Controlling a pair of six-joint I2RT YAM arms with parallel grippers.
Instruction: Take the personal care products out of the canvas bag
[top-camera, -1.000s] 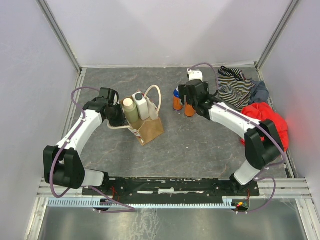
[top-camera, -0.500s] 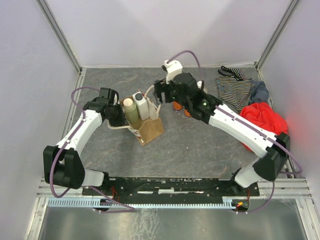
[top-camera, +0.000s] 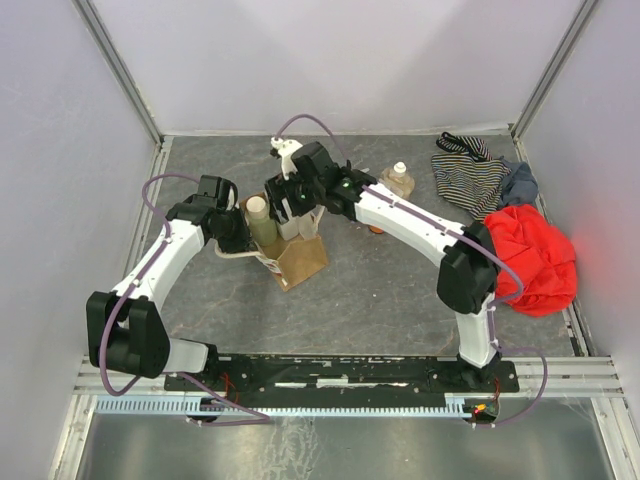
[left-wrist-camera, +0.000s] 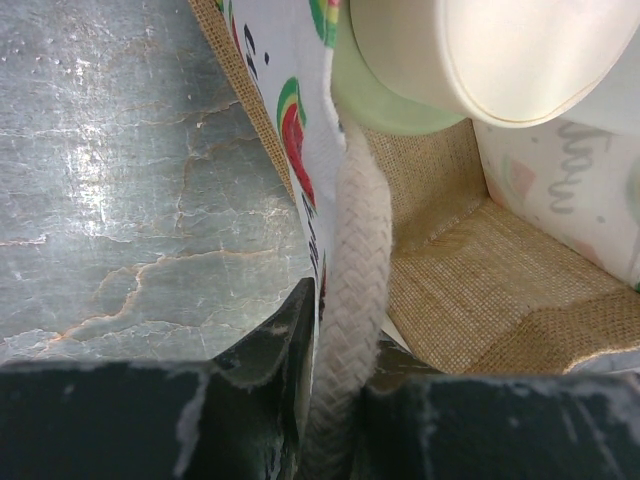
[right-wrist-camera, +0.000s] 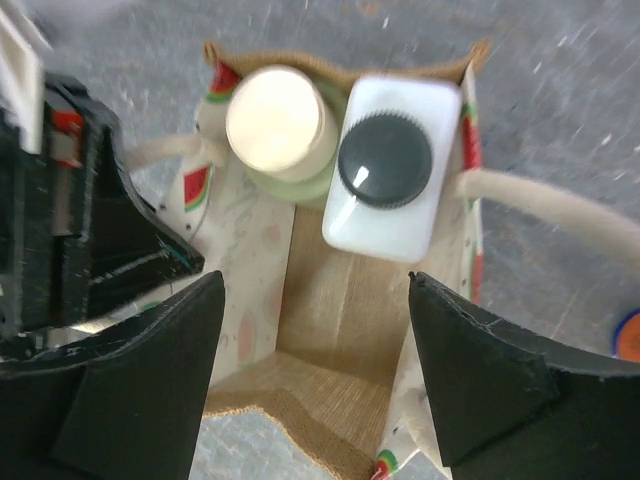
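Standing centre: canvas bag (top-camera: 300, 258), pale-green cylinder (right-wrist-camera: 275, 125) and white flat bottle (right-wrist-camera: 385, 165) upright inside. Left gripper (left-wrist-camera: 325, 400) clamped on its rim and rope handle (left-wrist-camera: 350, 260). Right gripper (right-wrist-camera: 312, 300) spread wide above. Beyond: beige pump bottle (top-camera: 398, 180) on table (top-camera: 380, 290).

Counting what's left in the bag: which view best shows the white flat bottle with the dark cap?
Right wrist: it looks straight down on the white flat bottle, cap and shoulders clear. Top external: mostly hidden under the right gripper. Left wrist: at most a white edge.
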